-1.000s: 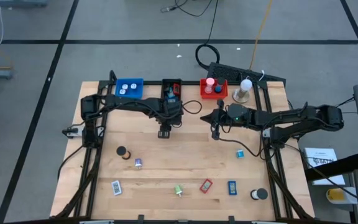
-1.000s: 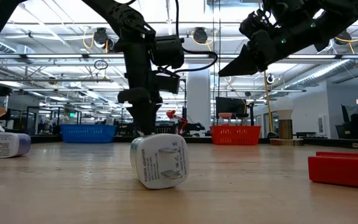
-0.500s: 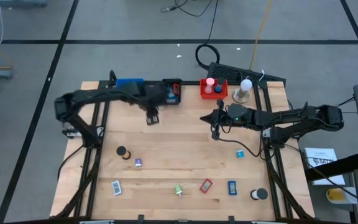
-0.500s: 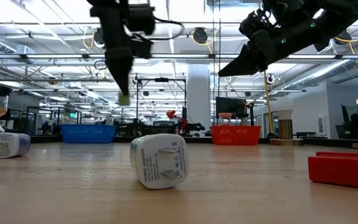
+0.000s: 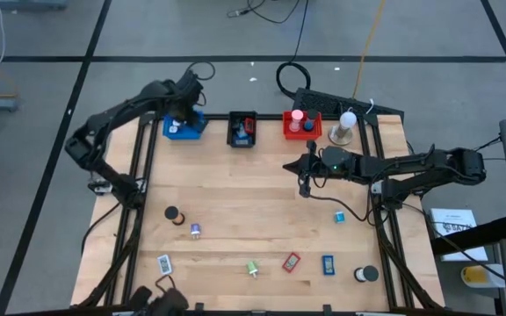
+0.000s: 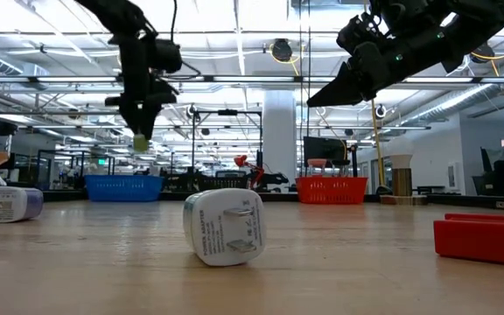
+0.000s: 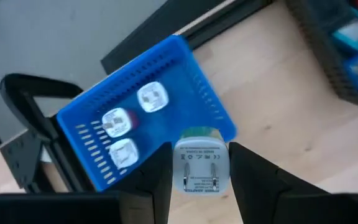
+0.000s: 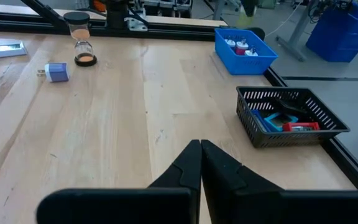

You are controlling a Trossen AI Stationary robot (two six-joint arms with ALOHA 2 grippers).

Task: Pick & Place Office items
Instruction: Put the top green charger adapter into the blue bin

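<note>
My left gripper hangs over the blue tray at the table's far left and is shut on a small white charger with a green end. The tray holds three white chargers. My right gripper hovers shut above the middle of the table, right of centre, touching nothing. Loose items lie along the near side: a black cylinder, a purple charger, a white rectangle, a green piece, a red rectangle, and a blue one. My left gripper pinches the white charger by its two side faces between both fingers, coming from above and pointing down. The charger's green end pokes out past the fingertips. It is lifted clear, high above the blue tray's edge.
A black tray and a red tray stand beside the blue one along the far edge, with a white ball-topped stand to their right. A teal piece and a black-and-white cylinder lie near the right side.
My left gripper has risen from the table in front of the black tray and swung toward the far left corner, carrying the green-ended charger up and over the blue tray. My right arm has kept still.
</note>
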